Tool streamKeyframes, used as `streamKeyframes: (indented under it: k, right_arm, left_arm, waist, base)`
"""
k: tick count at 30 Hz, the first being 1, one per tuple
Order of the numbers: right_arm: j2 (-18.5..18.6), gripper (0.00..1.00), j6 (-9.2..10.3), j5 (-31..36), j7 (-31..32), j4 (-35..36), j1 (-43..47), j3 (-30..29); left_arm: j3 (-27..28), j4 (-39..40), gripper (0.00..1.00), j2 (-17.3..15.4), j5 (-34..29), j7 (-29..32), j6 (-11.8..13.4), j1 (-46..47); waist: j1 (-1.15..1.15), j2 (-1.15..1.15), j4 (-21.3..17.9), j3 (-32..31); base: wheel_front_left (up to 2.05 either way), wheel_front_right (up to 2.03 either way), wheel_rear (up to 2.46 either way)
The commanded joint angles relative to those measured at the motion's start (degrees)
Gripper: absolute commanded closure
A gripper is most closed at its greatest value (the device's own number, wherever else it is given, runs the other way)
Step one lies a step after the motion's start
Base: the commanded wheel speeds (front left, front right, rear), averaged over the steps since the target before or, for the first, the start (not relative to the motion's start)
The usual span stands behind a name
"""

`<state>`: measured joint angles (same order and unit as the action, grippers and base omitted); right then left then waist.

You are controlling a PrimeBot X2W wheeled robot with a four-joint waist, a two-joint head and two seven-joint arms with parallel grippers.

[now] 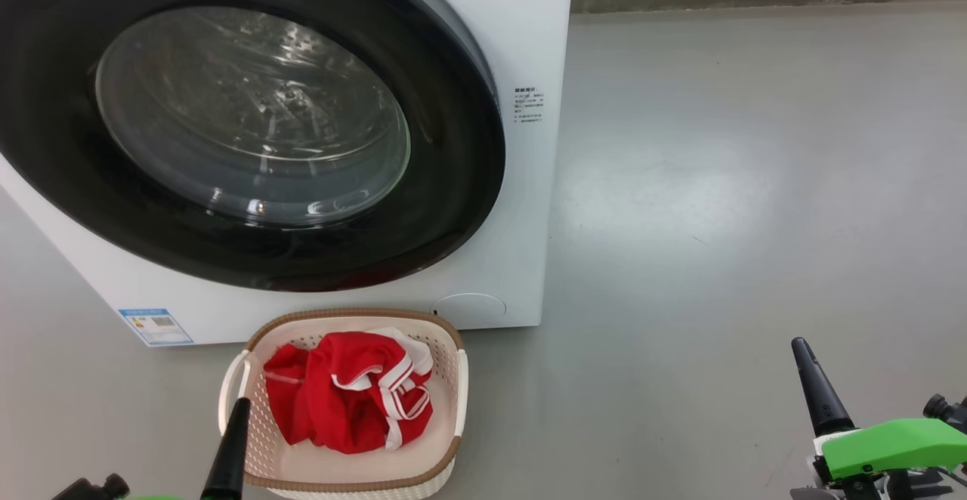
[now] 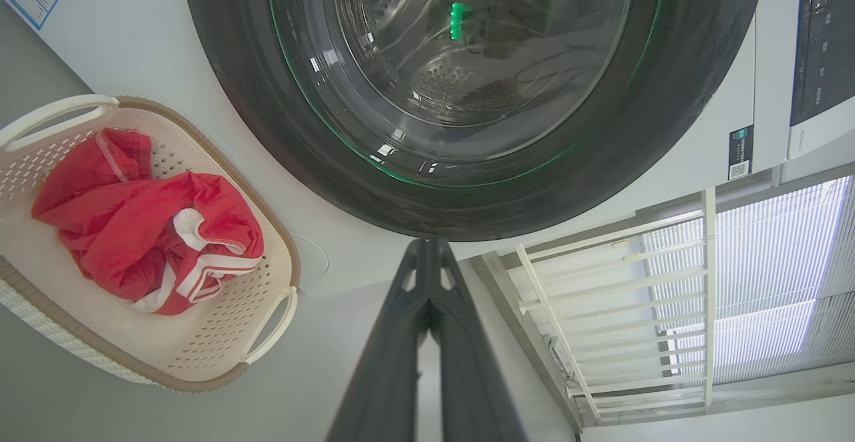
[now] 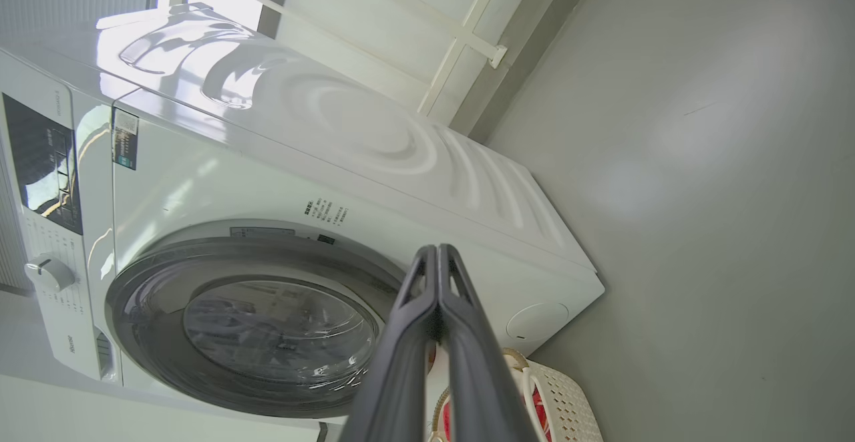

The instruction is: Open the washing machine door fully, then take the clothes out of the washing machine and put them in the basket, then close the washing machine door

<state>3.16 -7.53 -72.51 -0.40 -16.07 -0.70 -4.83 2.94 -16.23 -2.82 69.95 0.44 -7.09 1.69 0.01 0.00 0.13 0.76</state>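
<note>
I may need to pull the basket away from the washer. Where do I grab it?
On the basket, grip the left side handle, a pale loop standing off the wall with a gap behind. Come down from above with the left pincer, shut and nearest it; open first.

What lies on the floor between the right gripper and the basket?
Nothing. In the head view, the stretch from the basket to the right gripper is bare grey floor.
</note>
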Motion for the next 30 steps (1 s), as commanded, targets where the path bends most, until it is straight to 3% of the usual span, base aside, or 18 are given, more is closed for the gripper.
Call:
streamKeyframes:
  k: [1,30]
  right_arm:
    - [0.47,1.00,0.03,-1.84,0.67,1.59,-2.73,0.49]
    - [0.29,1.00,0.04,-17.70,5.55,1.82,-5.28,-0.80]
  left_arm:
    - [1.79,1.61,1.00,-0.58,1.78,0.42,-0.29,2.69]
    - [3.41,1.88,1.00,-0.13,19.34,5.32,-0.38,4.50]
  waist:
    - [0.00,0.00,0.00,-0.03]
    - [0.00,0.00,-0.11,-0.59]
  base:
    - [0.00,0.00,0.00]
    - [0.00,0.00,0.00]
